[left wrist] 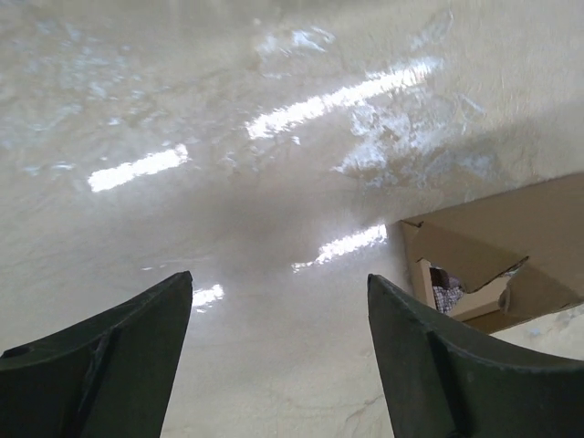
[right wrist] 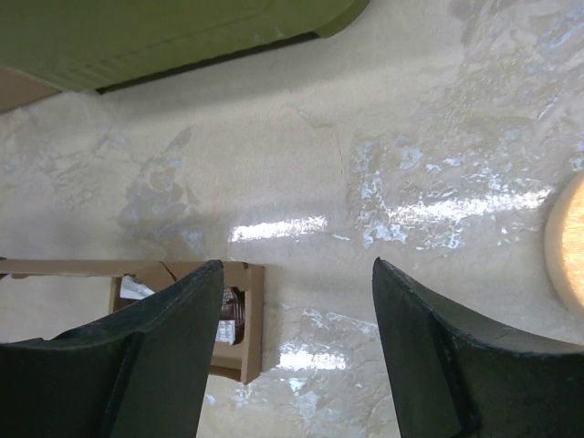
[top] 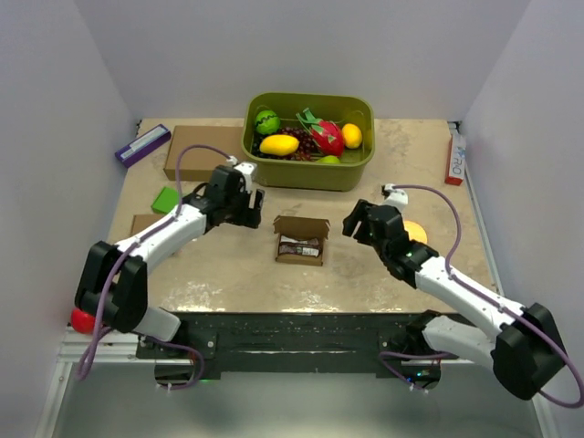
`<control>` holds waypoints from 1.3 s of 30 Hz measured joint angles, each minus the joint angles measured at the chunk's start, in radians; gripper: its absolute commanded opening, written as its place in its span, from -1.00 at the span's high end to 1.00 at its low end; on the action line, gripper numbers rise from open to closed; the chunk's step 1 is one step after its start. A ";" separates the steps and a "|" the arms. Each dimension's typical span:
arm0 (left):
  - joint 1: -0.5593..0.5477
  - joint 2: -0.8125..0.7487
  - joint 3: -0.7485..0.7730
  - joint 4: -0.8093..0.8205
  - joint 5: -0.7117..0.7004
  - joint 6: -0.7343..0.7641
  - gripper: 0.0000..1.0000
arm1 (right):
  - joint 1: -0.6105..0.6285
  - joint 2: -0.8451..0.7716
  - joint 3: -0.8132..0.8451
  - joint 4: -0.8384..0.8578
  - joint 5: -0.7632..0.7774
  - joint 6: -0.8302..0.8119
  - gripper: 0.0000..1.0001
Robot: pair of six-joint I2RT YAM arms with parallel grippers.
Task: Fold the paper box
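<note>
Fingers of the left gripper stand wide apart, with only bare table between them and nothing held. Beyond that arm lie a purple box, a large brown carton and a green block. The paper box sits on the table between the two grippers, touched by neither. Its top is open, a flap is raised along the far side, and a dark packet lies inside. Past it stands a green bin of toy fruit. The right gripper hangs just right of the paper box, its fingers likewise spread wide and empty. An orange disc lies beside that arm.
</note>
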 measured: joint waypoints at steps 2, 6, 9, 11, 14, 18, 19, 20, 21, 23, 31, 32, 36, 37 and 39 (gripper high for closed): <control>0.048 -0.042 0.000 -0.013 0.028 -0.009 -0.64 | -0.019 -0.043 0.005 -0.036 -0.019 0.002 -0.45; 0.113 -0.091 0.017 -0.018 0.104 -0.060 -0.65 | -0.026 -0.027 0.091 -0.128 -0.105 0.011 -0.44; 0.115 -0.088 0.060 -0.008 0.198 -0.124 -0.65 | -0.025 0.035 0.180 -0.153 -0.187 0.027 -0.43; 0.113 -0.074 0.089 0.006 0.260 -0.167 -0.66 | -0.025 0.077 0.227 -0.153 -0.249 0.047 -0.43; 0.113 -0.037 0.115 0.044 0.327 -0.211 -0.65 | -0.024 0.116 0.257 -0.149 -0.300 0.067 -0.43; 0.113 0.036 0.124 0.069 0.395 -0.241 -0.60 | -0.024 0.176 0.271 -0.147 -0.329 0.079 -0.42; 0.113 0.054 0.124 0.069 0.408 -0.244 -0.60 | -0.024 0.192 0.271 -0.147 -0.332 0.080 -0.41; 0.113 0.068 0.124 0.070 0.417 -0.246 -0.59 | -0.024 0.204 0.271 -0.147 -0.335 0.081 -0.41; 0.113 0.085 0.125 0.070 0.435 -0.246 -0.56 | -0.024 0.223 0.271 -0.147 -0.340 0.085 -0.40; 0.113 0.108 0.125 0.070 0.460 -0.249 -0.54 | -0.024 0.246 0.271 -0.146 -0.354 0.090 -0.40; 0.093 0.123 0.119 0.082 0.517 -0.253 -0.50 | -0.025 0.252 0.262 -0.111 -0.377 0.116 -0.36; 0.089 0.123 0.111 0.090 0.522 -0.256 -0.49 | -0.024 0.252 0.256 -0.102 -0.381 0.121 -0.35; 0.076 0.123 0.071 0.101 0.534 -0.268 -0.45 | -0.024 0.251 0.216 -0.053 -0.389 0.150 -0.25; 0.076 0.123 0.064 0.108 0.536 -0.272 -0.44 | -0.024 0.250 0.208 -0.043 -0.389 0.154 -0.23; 0.074 0.123 0.051 0.118 0.538 -0.280 -0.41 | -0.024 0.248 0.194 -0.029 -0.390 0.163 -0.18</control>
